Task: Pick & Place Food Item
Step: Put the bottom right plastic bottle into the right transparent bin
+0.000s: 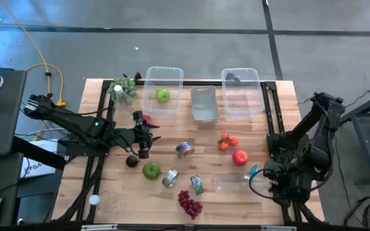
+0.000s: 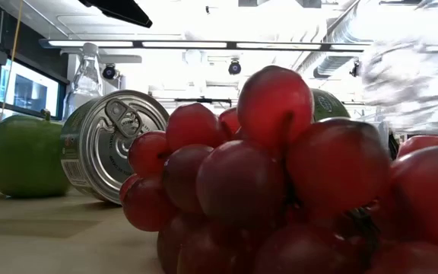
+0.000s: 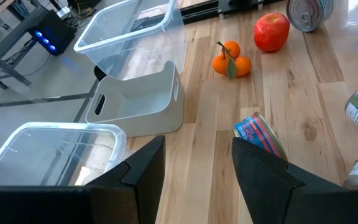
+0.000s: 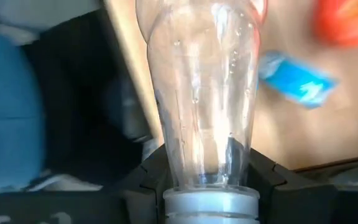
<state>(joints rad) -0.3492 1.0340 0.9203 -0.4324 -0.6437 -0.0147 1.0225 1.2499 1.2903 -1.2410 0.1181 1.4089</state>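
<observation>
Near table's right edge: right fingers [image 4: 207, 177] clamp clear bottle [image 4: 204, 81] | left fingers [image 3: 197, 174] apart, empty | red grapes [image 2: 280, 175] block low view

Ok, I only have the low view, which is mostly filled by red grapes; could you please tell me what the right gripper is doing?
Observer: The right gripper is shut on the neck of a clear bottle, near the table's right edge.
Operator: Thank you. And the left one?
Observer: The left gripper is open and empty, over the table's left-middle area, with a can just beyond its fingers.
Operator: Is there any food in the bins?
Observer: Yes, a green apple lies in the clear bin at the far left.
</observation>
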